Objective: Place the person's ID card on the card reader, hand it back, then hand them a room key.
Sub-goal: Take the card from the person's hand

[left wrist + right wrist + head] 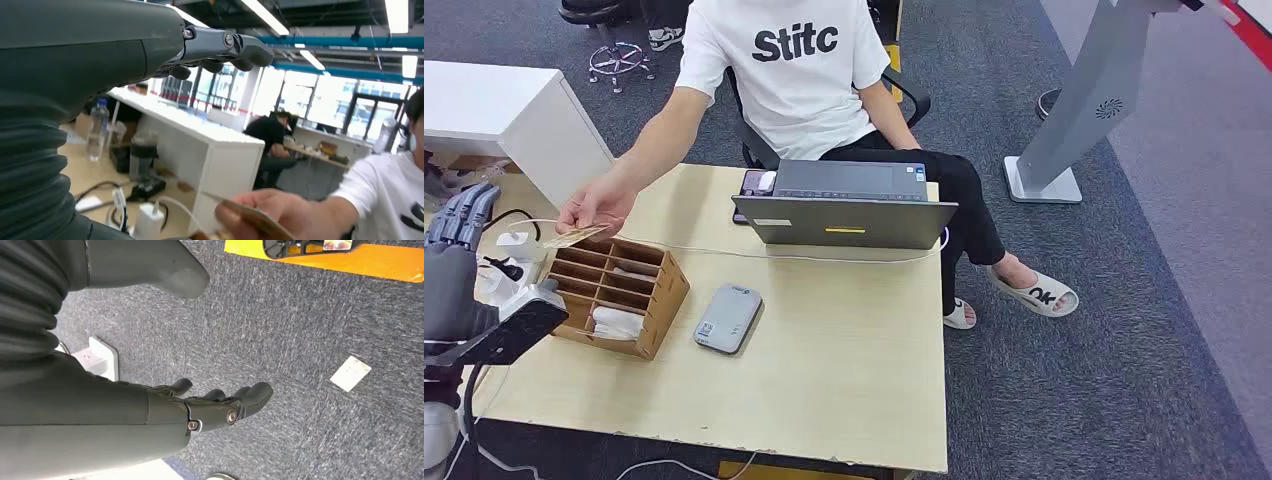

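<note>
One wooden organizer [614, 290] holding white bundles [616, 322], left hand [459, 215] empty, fingers spread, right hand [220, 402] empty

The left hand [220, 50] reached across the upper frame, fingers apart and empty; at the bottom, a person's hand [280, 215] held the ID card [255, 217].

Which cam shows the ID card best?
Head view: the ID card shows whole in the person's hand, above the wooden organizer. Left wrist view catches it blurred and close at the frame edge. Right wrist view looks at carpet.
</note>
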Controlling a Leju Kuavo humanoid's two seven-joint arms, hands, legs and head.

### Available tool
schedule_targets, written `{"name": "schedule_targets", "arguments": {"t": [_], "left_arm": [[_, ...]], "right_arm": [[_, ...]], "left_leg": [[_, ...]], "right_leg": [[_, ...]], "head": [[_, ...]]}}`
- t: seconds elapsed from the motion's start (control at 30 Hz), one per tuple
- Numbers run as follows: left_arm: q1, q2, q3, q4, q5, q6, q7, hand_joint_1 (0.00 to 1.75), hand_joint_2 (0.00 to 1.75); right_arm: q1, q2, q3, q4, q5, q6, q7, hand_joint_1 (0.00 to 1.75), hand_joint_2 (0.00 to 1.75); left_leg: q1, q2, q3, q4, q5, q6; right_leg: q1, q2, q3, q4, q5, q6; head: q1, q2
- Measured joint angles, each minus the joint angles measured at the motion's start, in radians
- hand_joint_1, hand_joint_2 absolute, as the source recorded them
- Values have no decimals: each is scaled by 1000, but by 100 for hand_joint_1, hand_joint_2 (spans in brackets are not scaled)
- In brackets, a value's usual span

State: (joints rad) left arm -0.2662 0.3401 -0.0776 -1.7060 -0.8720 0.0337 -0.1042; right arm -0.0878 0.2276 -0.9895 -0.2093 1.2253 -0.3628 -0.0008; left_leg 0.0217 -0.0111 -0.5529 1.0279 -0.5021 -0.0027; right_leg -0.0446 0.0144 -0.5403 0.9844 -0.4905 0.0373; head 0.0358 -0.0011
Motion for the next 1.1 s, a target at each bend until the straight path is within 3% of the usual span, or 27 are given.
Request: {"name": "schedule_targets", "arguments": {"t": [0.3, 0.33, 0.43, 0.47, 0.63, 1.1], "left_arm": [[-110, -9, -34, 42, -239, 127, 65, 0, 175], [-124, -13, -39, 52, -268, 142, 71, 29, 175], [-157, -29, -54, 81, -349, 189, 83, 160, 175], [-164, -35, -59, 91, -371, 205, 86, 175, 175], [-184, -58, -76, 126, -405, 250, 83, 175, 175], [-184, -90, -89, 159, -401, 258, 80, 175, 175]], "right_arm": [[-5, 6, 6, 2, 29, 3, 14, 0, 175], [-6, 6, 7, 2, 32, 4, 16, 0, 175], [-10, 7, 8, 2, 41, 5, 19, 0, 175], [-11, 8, 9, 2, 43, 5, 19, 0, 175], [-12, 10, 9, 3, 45, 7, 20, 0, 175], [-11, 10, 9, 4, 39, 7, 17, 0, 175]], "left_leg": [[0, 0, 0, 0, 0, 0], [0, 0, 0, 0, 0, 0], [0, 0, 0, 0, 1, 0], [0, 0, 0, 0, 1, 0], [0, 0, 0, 0, 1, 0], [0, 0, -2, 0, 1, 0]], "right_leg": [[0, 0, 0, 0, 0, 0], [0, 0, 0, 0, 0, 0], [0, -1, 0, 0, 0, 0], [0, -1, 0, 0, 1, 0], [0, 0, 0, 0, 1, 0], [0, 0, -2, 0, 1, -1]], "head": [[0, 0], [0, 0], [0, 0], [0, 0], [0, 0], [0, 0]]}}
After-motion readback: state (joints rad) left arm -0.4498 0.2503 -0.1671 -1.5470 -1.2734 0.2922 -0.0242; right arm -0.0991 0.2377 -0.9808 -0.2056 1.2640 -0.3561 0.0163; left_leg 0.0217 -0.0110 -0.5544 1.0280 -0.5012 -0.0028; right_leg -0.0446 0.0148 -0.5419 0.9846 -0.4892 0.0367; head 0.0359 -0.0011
